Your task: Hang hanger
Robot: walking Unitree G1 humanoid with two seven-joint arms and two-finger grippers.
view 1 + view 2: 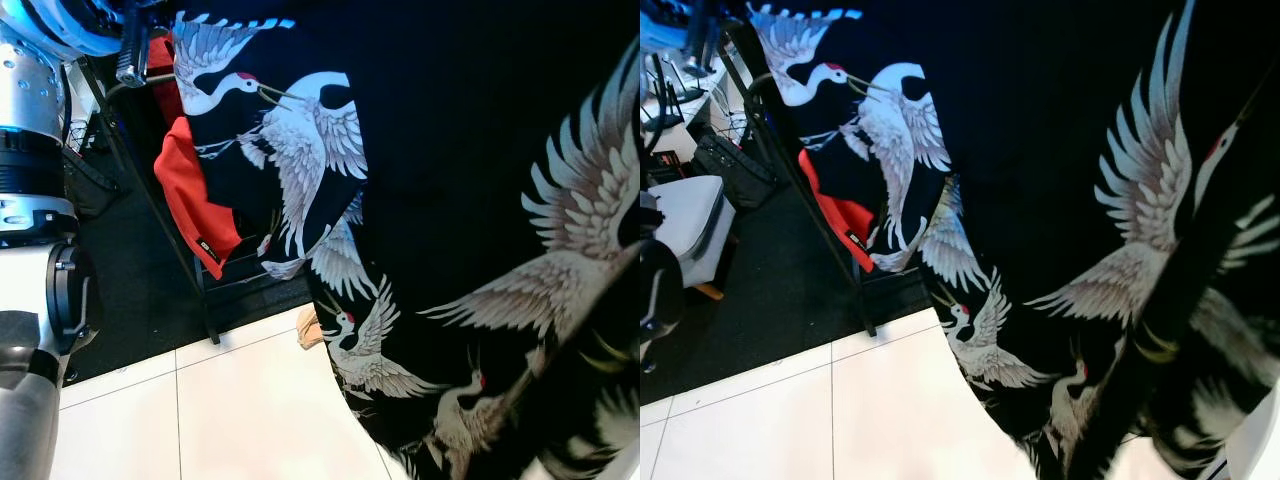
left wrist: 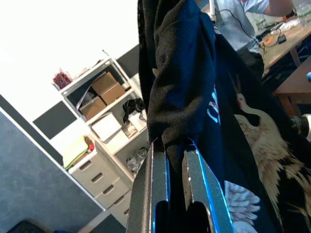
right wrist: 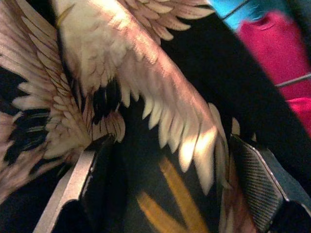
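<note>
Hanger: hidden | left gripper (image 2: pixel 176 160): clamped on black crane-print garment (image 1: pixel 450 200) | right gripper (image 3: pixel 170 170): spread wide

A hanging garment (image 1: pixel 470 200) fills the right and centre of the scene, near the camera, reaching down toward the tiled floor (image 1: pixel 220 410). Behind it to the left, a second garment (image 1: pixel 195 205) hangs on a rack (image 1: pixel 170 240) that stands on a mat (image 1: pixel 130 290) at the far edge of the tiles. The left arm (image 1: pixel 30 250) rises at the near left. A cushioned seat (image 1: pixel 685 225) sits left of the rack.
</note>
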